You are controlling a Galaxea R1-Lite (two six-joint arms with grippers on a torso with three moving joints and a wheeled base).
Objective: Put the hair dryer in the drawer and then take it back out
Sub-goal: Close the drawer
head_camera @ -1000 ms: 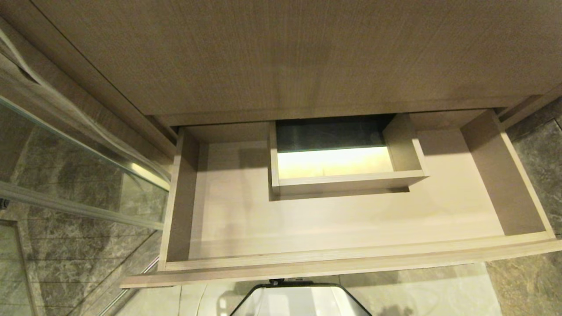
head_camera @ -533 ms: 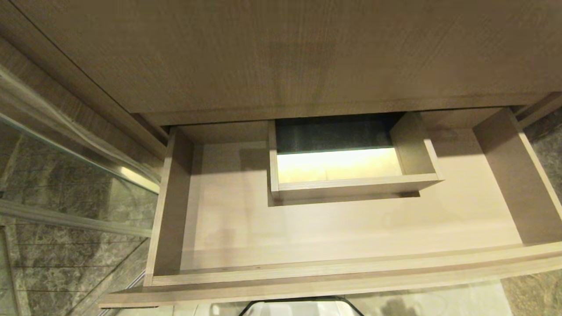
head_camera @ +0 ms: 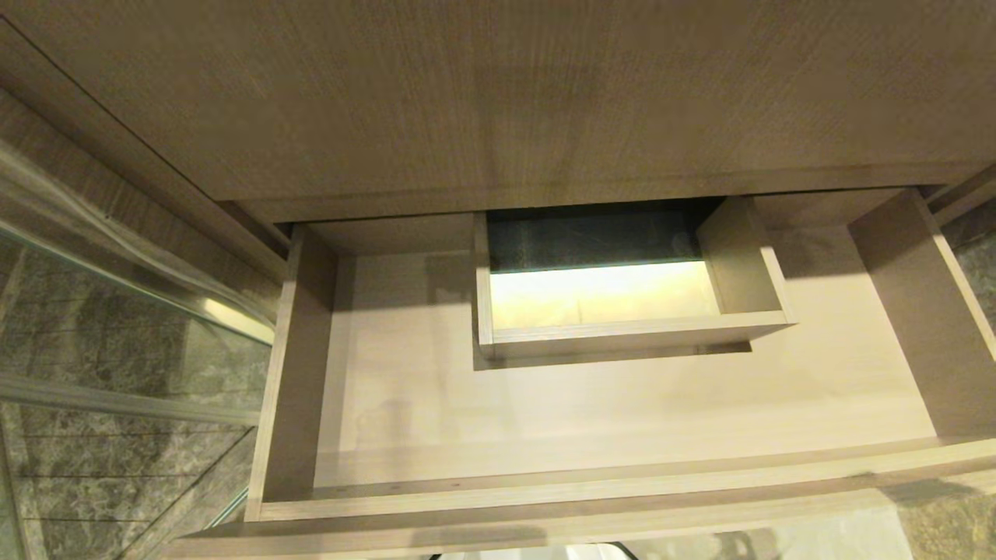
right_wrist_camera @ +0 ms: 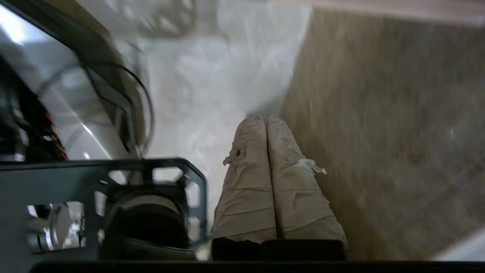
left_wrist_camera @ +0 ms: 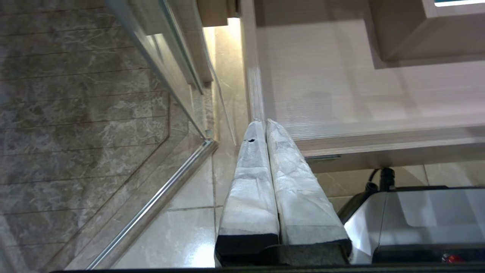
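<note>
The drawer (head_camera: 545,486) stands pulled out below the wood cabinet front, wide and shallow, with nothing lying on its pale floor. A boxed rectangular cutout (head_camera: 607,330) sits at its back middle. The hair dryer is out of view in every frame. Neither arm shows in the head view. My left gripper (left_wrist_camera: 264,122) is shut with nothing in it, its tips near the drawer's (left_wrist_camera: 379,132) front left corner above the floor tiles. My right gripper (right_wrist_camera: 265,117) is also shut with nothing in it, low down over the pale floor beside a brown surface.
A glass shower partition with a metal rail (head_camera: 140,311) stands left of the drawer, dark marble tiles behind it. My own base (left_wrist_camera: 416,220) sits just under the drawer front. Dark marble floor (head_camera: 976,249) shows at the right.
The whole head view has shifted: the drawer looks larger and lower in frame and my base has nearly dropped out at the bottom edge. The drawer itself has not moved.
</note>
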